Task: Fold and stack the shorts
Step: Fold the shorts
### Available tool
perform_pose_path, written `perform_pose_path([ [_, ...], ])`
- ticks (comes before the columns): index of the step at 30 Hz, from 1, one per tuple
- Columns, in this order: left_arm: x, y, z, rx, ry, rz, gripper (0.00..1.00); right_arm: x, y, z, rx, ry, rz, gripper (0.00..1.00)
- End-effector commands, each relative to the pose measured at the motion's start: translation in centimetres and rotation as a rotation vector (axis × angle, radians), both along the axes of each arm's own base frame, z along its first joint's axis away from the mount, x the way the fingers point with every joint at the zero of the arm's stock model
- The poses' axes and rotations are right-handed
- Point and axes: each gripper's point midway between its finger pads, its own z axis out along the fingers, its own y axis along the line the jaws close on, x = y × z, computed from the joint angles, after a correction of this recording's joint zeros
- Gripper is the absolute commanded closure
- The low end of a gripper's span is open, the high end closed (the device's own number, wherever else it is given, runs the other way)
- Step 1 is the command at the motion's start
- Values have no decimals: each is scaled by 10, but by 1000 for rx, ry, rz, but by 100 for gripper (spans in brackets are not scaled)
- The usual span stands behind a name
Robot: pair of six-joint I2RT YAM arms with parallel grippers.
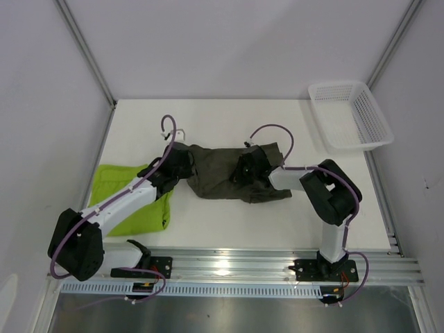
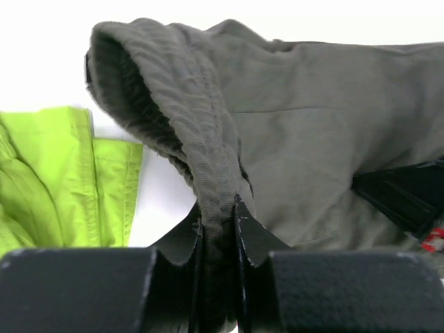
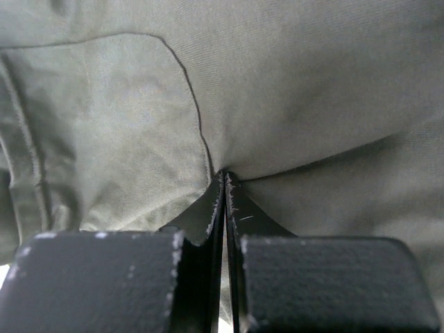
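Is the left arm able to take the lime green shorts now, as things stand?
Probably not yet. The lime green shorts lie close by, but the left gripper is shut on the waistband of the olive shorts. It would have to let go first.

No readable text, brand, number or sign in any view. Only candidate is a small red-and-white patch (image 2: pixel 431 239) at the right edge of the left wrist view, next to the dark olive shorts (image 2: pixel 312 125). It is too small and blurred to read.
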Motion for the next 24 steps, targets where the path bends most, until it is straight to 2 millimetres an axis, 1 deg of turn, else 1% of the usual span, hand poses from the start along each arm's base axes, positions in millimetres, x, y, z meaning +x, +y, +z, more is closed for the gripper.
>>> perform_pose_path([
  [1,7,-8,50,87,-114,-38,91,-25,7,-32,-87,66,-11,100],
  [2,4,-13,53,115,-125,-56,91,-30,12,-34,-87,69,-4,100],
  [3,5,-18,60,130,-141,-75,91,-40,24,-37,-83,71,22,100],
  [4,6,-22,65,139,-150,-85,90,-43,31,-35,-72,74,27,100],
  [6,0,-35,68,174,-155,-140,90,-48,43,-38,-53,80,45,100],
  [7,-1,-42,72,175,-169,-158,90,-53,54,-34,-26,88,66,100],
  [8,-4,-51,73,183,-178,-190,90,-54,58,-33,-15,91,73,100],
  [9,-4,-57,76,195,-195,-218,90,-54,61,-32,-5,96,79,100],
  [10,-5,-61,78,200,-209,-235,89,-54,65,-27,10,97,90,100],
  [11,-7,-64,75,213,-210,-249,89,-51,69,-21,23,88,88,100],
  [12,-8,-67,76,224,-218,-255,89,-50,69,-19,23,90,86,100],
  [14,-10,-66,73,236,-213,-264,90,-48,71,-8,63,96,88,100],
  [15,-10,-69,78,220,-232,-274,90,-46,74,-3,95,97,89,100],
  [17,-12,-70,84,199,-261,-283,90,-46,76,0,135,121,95,100],
  [18,-17,-68,75,198,-256,-295,90,-44,79,4,174,135,100,100],
  [19,-22,-71,86,150,-290,-319,90,-44,80,6,193,141,105,100],
  [20,-24,-73,88,115,-321,-329,89,-44,80,3,205,156,107,100],
  [21,-29,-73,82,99,-329,-343,89,-44,84,6,242,170,120,100],
  [22,-34,-72,88,69,-359,-357,89,-44,86,6,256,177,127,100],
  [23,-37,-78,96,33,-393,-389,89,-44,87,2,265,191,128,100],
  [24,-40,-79,96,26,-395,-407,89,-45,89,1,274,205,139,100],
])
